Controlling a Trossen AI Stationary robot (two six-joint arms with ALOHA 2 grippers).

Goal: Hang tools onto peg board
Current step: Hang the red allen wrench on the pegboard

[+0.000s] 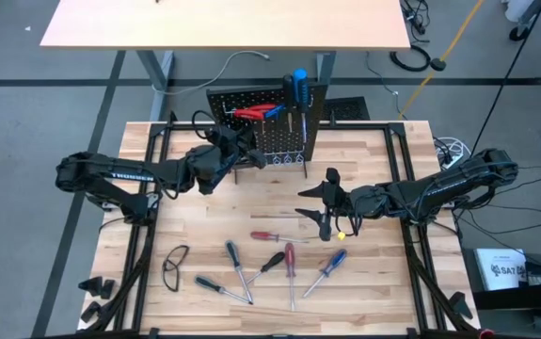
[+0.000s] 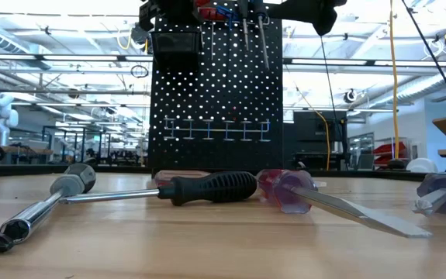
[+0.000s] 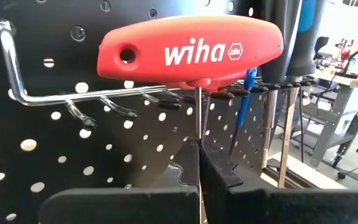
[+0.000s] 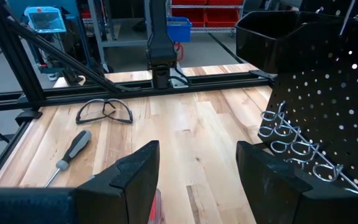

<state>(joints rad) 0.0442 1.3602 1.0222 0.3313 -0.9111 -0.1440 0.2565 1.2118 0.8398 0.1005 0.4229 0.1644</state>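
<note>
Left gripper (image 1: 242,151), clamped on the red T-handle tool (image 1: 251,113), sits against the peg board (image 1: 284,141) at upper centre of the high view; right gripper (image 1: 325,209) hovers apart mid-table, screwdrivers (image 1: 289,264) scattered on pale wood (image 1: 383,282). Low view: black perforated board (image 2: 215,101) before a bright workshop. Left wrist view: red handle (image 3: 191,53) beside a chrome hook (image 3: 17,74).

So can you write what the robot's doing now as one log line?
left gripper: shut on red T-handle tool at peg board | right gripper: open, above table

Peg board (image 1: 284,132): black perforated panel, upright, table's 12 o'clock edge. Red T-handle tool (image 3: 191,53) is held in left gripper beside metal hook (image 3: 48,96); blue-handled screwdriver (image 1: 298,87) at board top. Loose screwdrivers (image 1: 272,262) lie flat toward 6 o'clock, red, black, blue handles.
</note>
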